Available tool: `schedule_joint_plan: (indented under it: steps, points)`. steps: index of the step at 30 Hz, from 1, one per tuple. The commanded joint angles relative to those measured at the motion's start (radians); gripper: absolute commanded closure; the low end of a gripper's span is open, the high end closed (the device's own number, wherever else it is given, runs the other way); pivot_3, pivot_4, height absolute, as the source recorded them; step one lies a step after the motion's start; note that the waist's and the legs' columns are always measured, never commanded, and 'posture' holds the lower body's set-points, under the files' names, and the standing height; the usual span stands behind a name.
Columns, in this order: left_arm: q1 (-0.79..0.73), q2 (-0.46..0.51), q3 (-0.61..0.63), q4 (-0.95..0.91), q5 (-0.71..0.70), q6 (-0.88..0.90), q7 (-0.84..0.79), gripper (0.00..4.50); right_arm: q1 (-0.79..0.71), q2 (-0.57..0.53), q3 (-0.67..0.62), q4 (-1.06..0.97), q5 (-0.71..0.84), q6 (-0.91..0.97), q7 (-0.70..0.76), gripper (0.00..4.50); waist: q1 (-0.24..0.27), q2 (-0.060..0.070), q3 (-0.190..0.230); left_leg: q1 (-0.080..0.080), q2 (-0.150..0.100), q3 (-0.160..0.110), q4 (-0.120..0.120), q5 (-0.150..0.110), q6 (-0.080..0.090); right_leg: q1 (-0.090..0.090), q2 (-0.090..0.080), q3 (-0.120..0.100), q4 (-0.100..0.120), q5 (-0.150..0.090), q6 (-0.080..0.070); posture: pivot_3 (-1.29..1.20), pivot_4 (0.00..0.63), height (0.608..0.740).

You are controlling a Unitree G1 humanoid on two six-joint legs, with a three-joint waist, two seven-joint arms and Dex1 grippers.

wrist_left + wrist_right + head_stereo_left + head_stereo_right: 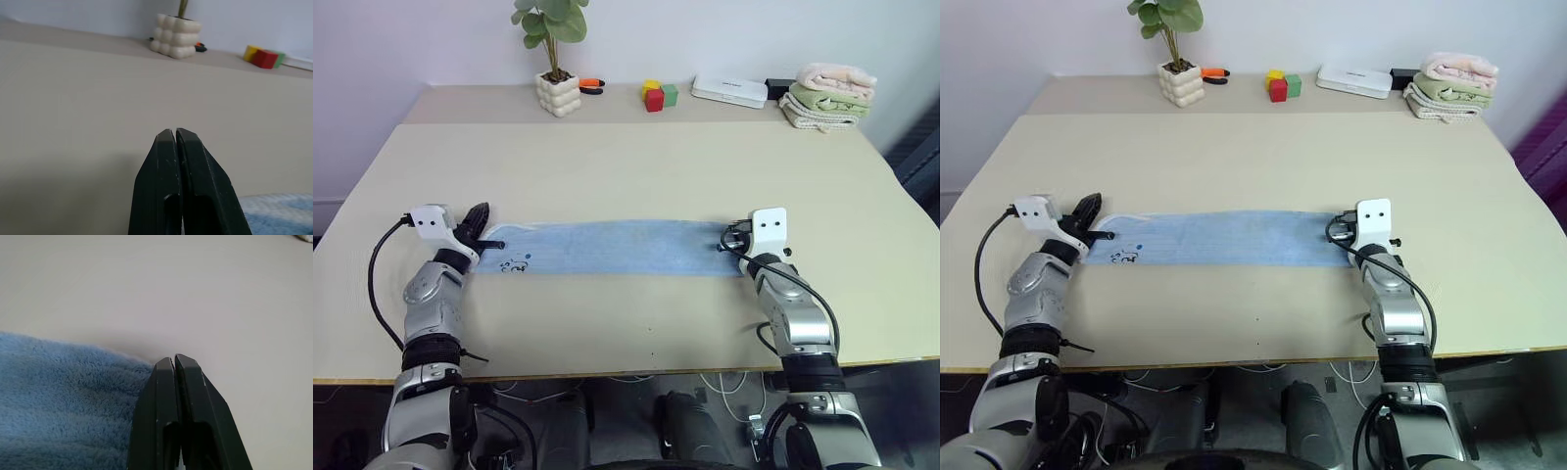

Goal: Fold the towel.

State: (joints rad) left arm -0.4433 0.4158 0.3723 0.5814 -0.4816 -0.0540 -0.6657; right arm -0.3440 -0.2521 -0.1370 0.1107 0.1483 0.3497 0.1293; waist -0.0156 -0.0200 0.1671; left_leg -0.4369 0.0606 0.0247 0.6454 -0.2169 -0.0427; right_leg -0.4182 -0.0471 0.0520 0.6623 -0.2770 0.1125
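Nearest the front edge of the worktop point(607, 323), the towel point(607, 247) lay flat as a long, narrow light blue strip running from side to side, with a small dark printed mark point(514, 264) near its left end. At that left end sat the left end effector point(478, 220), its two black fingers pressed together in the left wrist view, where a corner of the blue cloth showed just beside them; whether any cloth was pinched between them could not be told. At the opposite end sat the right end effector point(173, 363), its fingers likewise closed tip to tip, lying against the edge of the terry cloth, and again it could not be told whether they had hold of it. Beyond the towel stretched a broad bare reach of beige surface. Along the far edge, near the wall, stood a white bubbled pot holding a green plant point(557, 93), an orange and black object point(591, 85) just beside it, then a cluster of yellow, red and green blocks point(657, 94), a flat white box point(730, 91), and at the far right a stack of folded pink, green and beige towels point(829, 96).
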Motion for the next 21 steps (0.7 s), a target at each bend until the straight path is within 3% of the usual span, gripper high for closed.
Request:
schedule_joint_plan:
  steps: [1,7,8,9,14,17,21]
  points:
    - [0.039,0.008,0.003,-0.159,-0.117,0.081,-0.159,3.25,-0.002,-0.001,-0.096,-0.146,0.167,0.051,0.082,3.7,0.001,0.0,0.0,0.0,0.0,0.0,0.0,0.0,0.0,0.0,0.0,0.0,0.0,0.0,0.0,0.0,0.15,0.74]
    - [0.023,0.08,-0.017,-0.214,-0.076,0.147,-0.163,0.21,0.061,-0.096,-0.19,-0.314,0.447,0.298,0.247,0.71,0.006,0.0,0.0,0.0,0.001,0.0,0.0,0.0,0.0,0.001,0.001,0.0,0.0,0.0,0.0,0.0,0.15,0.74]
    - [0.014,0.1,-0.018,-0.215,-0.079,0.152,-0.19,0.0,0.08,-0.122,-0.205,-0.333,0.49,0.352,0.266,0.21,0.005,0.0,0.0,0.0,0.001,0.0,0.0,0.0,0.0,0.001,0.0,0.0,-0.001,0.0,0.0,0.0,0.15,0.74]
    - [0.007,0.116,-0.022,-0.217,-0.08,0.144,-0.222,0.0,0.098,-0.149,-0.21,-0.351,0.526,0.399,0.286,0.04,0.005,0.0,0.0,0.0,0.001,0.0,0.0,0.0,0.0,0.001,0.0,0.0,-0.001,0.0,0.0,0.0,0.15,0.74]
    - [-0.002,0.197,-0.053,-0.248,-0.143,0.23,-0.44,0.0,0.169,-0.177,-0.319,-0.442,0.789,0.619,0.257,0.04,0.002,0.0,0.0,0.0,0.001,0.0,0.0,0.0,0.0,0.001,0.001,0.0,-0.001,0.0,-0.002,0.0,0.15,0.74]
    - [-0.011,0.229,-0.068,-0.264,-0.18,0.274,-0.573,0.0,0.235,-0.138,-0.416,-0.487,0.984,0.704,0.127,0.04,0.003,0.0,0.0,0.0,0.001,0.0,-0.002,-0.001,0.001,0.0,0.001,0.0,-0.002,-0.001,-0.003,0.0,0.15,0.74]
    - [-0.022,0.243,-0.079,-0.262,-0.195,0.305,-0.666,0.0,0.36,-0.119,-0.452,-0.539,1.251,0.738,-0.034,0.04,0.003,0.0,0.0,0.0,0.001,0.0,-0.002,-0.001,0.001,0.001,0.0,0.0,-0.002,-0.002,-0.005,0.0,0.15,0.74]
